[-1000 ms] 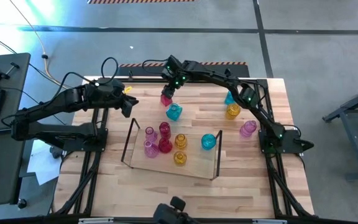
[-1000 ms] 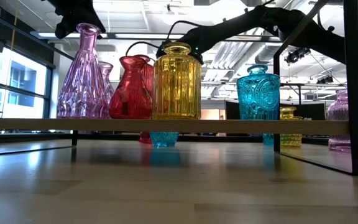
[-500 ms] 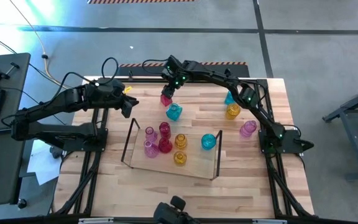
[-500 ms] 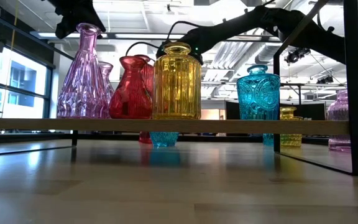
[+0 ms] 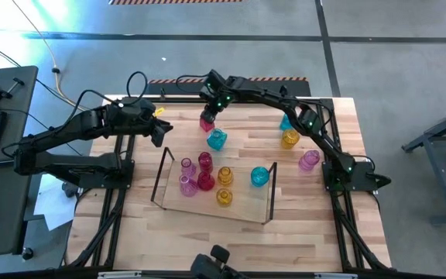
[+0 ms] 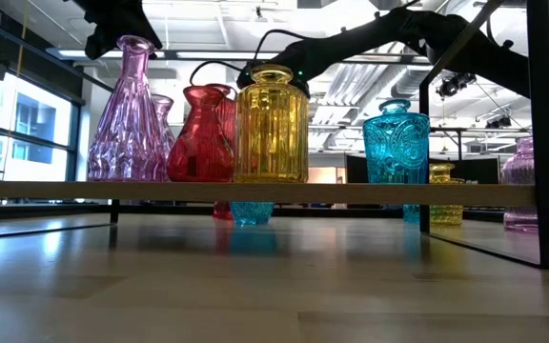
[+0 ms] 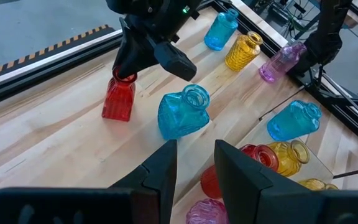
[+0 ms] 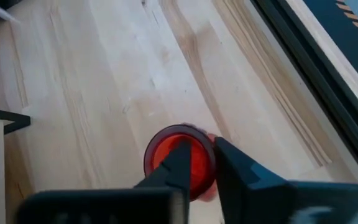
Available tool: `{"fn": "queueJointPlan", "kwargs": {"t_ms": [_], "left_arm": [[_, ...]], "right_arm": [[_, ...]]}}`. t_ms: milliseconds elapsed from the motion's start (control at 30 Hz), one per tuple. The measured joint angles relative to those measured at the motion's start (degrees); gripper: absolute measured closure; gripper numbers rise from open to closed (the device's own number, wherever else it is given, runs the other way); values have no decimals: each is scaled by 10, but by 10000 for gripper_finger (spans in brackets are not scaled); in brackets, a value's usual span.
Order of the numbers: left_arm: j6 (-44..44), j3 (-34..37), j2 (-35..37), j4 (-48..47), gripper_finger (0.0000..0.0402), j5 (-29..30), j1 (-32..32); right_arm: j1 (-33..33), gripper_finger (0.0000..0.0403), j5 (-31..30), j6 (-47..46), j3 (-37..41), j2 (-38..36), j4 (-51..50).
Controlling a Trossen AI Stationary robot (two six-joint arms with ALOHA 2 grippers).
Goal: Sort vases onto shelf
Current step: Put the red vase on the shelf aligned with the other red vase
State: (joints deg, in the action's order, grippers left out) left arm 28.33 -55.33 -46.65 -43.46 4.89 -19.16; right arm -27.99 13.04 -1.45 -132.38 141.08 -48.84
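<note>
A red vase (image 5: 207, 122) stands on its base near the table's far edge, and my right gripper (image 8: 199, 149) is shut on its top. A cyan vase (image 5: 217, 139) stands just nearer. To the right stand another cyan vase (image 5: 286, 122), a yellow one (image 5: 289, 139) and a pink one (image 5: 309, 160). The shelf (image 5: 246, 208) sits mid-table and carries several pink, red, yellow and cyan vases. My left gripper (image 7: 196, 163) hovers open above the table, left of the shelf, and holds nothing. My right gripper has the red vase by the rim of its mouth (image 8: 209, 148). One finger (image 8: 178, 160) reaches into the mouth and the other (image 8: 232, 163) stays outside. The fingers come from above, slanting down from the table's right. The vase stands upright with its base on the table.
A black metal frame (image 5: 339, 139) runs around the tabletop. The shelf's thin dark end frames (image 5: 161, 174) stand upright at its short sides. Bare wood lies near the front edge (image 5: 231, 244) and left of the red vase (image 5: 176, 116).
</note>
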Motion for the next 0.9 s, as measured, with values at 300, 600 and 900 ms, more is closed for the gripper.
{"fn": "queueJointPlan", "kwargs": {"t_ms": [300, 600, 900], "left_arm": [[0, 0, 0, 0, 303, -3, 0], [0, 0, 0, 0, 303, -3, 0], [-10, 0, 0, -2, 303, -11, 0]], "right_arm": [[1, 384, -1, -3, 0, 0, 1], [13, 398, 15, -11, 2, -8, -9], [6, 400, -31, 3, 3, -33, -107]]}}
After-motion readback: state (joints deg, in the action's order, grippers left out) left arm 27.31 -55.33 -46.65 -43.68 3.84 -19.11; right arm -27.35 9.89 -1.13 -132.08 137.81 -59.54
